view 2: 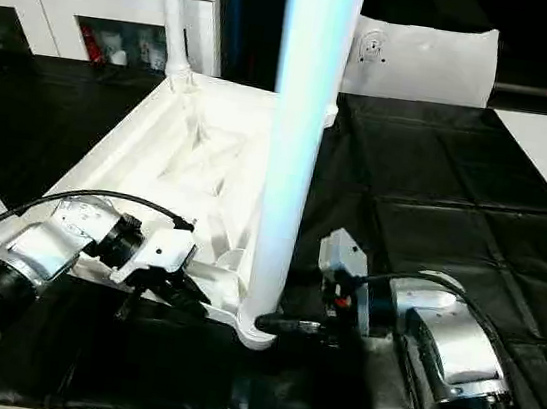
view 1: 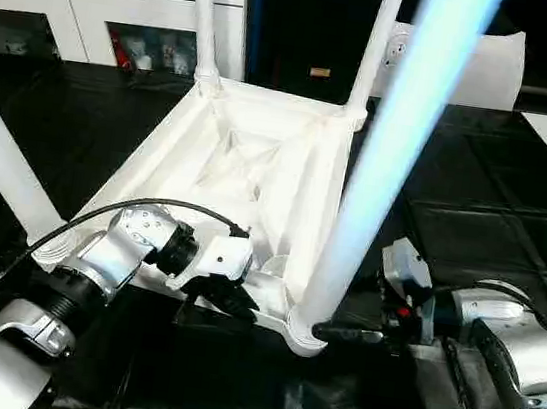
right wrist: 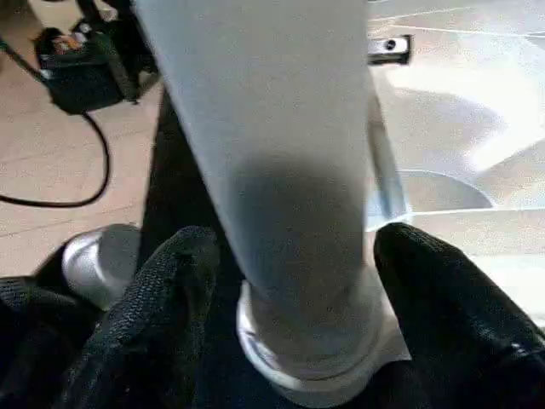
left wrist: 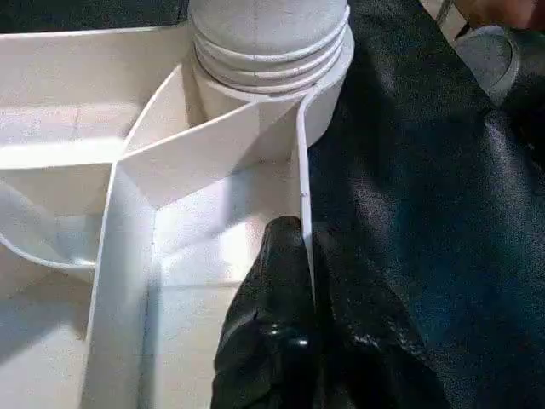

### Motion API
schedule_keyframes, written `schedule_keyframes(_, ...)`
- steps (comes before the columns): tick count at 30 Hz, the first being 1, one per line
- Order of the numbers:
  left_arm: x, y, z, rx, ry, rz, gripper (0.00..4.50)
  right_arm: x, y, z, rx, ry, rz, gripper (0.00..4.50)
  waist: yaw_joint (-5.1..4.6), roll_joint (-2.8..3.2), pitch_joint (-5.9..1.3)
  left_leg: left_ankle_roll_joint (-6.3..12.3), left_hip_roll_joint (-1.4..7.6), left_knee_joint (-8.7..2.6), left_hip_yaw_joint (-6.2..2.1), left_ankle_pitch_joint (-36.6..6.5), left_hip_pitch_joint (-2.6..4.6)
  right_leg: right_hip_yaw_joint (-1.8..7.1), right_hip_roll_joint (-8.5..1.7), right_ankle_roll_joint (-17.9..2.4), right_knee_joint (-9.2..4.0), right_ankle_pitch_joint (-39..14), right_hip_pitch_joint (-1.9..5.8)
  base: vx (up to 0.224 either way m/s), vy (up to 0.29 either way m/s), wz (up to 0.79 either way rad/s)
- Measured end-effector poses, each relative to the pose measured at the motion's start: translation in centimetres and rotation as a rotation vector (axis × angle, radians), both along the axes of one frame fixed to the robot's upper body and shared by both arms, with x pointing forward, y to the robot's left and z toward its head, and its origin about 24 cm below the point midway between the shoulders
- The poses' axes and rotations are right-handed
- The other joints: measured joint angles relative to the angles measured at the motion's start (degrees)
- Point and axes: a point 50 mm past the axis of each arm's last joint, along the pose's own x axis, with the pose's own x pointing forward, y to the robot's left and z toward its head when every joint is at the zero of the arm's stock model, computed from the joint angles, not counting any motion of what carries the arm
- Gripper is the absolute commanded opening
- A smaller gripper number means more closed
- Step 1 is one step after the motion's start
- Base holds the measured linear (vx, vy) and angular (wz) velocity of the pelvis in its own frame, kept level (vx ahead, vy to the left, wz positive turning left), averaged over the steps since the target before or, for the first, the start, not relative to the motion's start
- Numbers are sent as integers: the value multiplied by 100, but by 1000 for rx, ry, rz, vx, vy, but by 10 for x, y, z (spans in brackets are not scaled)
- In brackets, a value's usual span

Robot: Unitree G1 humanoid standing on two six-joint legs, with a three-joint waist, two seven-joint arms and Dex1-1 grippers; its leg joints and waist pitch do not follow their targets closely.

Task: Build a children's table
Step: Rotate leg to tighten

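1. The table (view 1: 259, 162) lies upside down on the black-covered desk (view 1: 472, 231), ribbed underside facing up, legs rising from its corner sockets.
2. The near leg (view 1: 378, 178) stands in the socket (view 1: 302, 334) at the table's near right corner – its threaded base shows seated there in the left wrist view.
3. Two far legs (view 1: 206, 14) stand in the back corners, and another leg (view 1: 1, 164) slants up at the left.
4. The left gripper (view 1: 225, 304) is at the table's near rim (left wrist: 304, 213), just beside that socket. Its jaws are pressed together on the thin rim wall, one black finger (left wrist: 272, 324) inside the rim and the other outside.
5. The right gripper (right wrist: 289, 281) reaches in from the right at the foot of the near leg – its jaws are spread to either side of the leg, and I cannot tell whether the fingers (right wrist: 162, 298) touch it.
6. A white cabinet (view 1: 97, 10) stands beyond the desk.
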Motion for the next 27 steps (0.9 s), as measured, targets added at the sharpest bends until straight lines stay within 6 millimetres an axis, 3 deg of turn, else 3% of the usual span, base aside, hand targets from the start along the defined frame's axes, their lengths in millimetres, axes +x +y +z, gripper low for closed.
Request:
schedule_keyframes(10,-1,1,0,2,7,-21,0,-1,0,0,0,10,17,208,15,-2,-1,0,0,1,0,0,0,0,-1,6,4,-4,0,0,0,0)
schedule_keyframes(20,1,-1,-2,-14,73,59,0,-2,4,-3,23,43,-60,193,8,2,-3,-5,0,1,1,0,16,0,-2,9,7,-5,12,0,0,0)
schedule_keyframes(24,9,-1,-5,-28,98,240,0,6,10,-6,15,25,-231,192,-66,6,-2,-32,-3,2,6,1,50,4,0,28,6,-15,33,0,0,0)
schedule_keyframes(27,16,-6,-7,-51,98,376,0,15,14,-9,15,0,-412,190,-268,7,-3,-34,-9,7,4,10,51,-4,3,29,-17,-15,33,0,0,0)
